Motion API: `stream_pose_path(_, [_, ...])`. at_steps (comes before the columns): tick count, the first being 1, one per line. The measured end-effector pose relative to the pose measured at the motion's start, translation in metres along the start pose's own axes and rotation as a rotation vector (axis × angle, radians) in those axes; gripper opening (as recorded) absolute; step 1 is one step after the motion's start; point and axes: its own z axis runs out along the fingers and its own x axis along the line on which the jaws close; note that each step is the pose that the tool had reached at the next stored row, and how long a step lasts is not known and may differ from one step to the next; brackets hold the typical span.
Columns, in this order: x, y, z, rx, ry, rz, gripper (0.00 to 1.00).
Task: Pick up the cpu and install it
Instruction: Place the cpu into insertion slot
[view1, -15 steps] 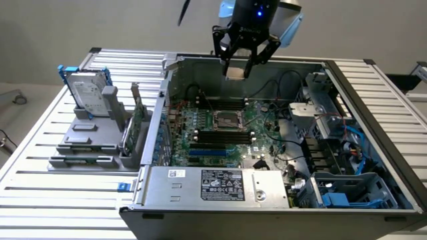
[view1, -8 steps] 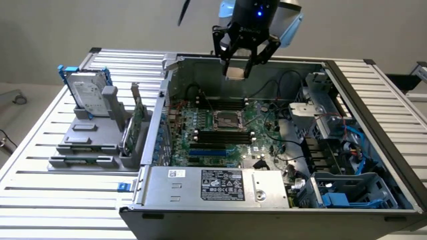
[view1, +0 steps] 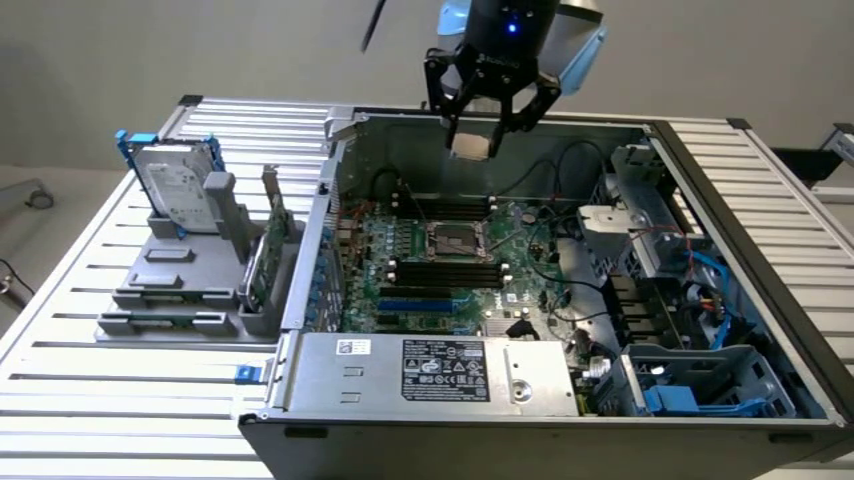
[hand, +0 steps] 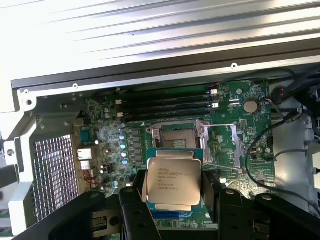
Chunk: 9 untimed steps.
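Claw (view1: 478, 140) gripping cpu (hand: 173, 181) between its fingers, hovering above socket (view1: 453, 238)

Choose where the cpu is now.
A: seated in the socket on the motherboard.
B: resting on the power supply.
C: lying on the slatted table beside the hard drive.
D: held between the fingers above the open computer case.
D: the cpu is clamped between the fingers, in the air over the motherboard, and the socket below it has a bare dark centre.
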Motion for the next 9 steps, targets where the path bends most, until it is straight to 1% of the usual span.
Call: stream_pose_path(9, [-0.0002, 0.0000, 0.0015, -0.0200, -0.0050, 0.163, 0.54])
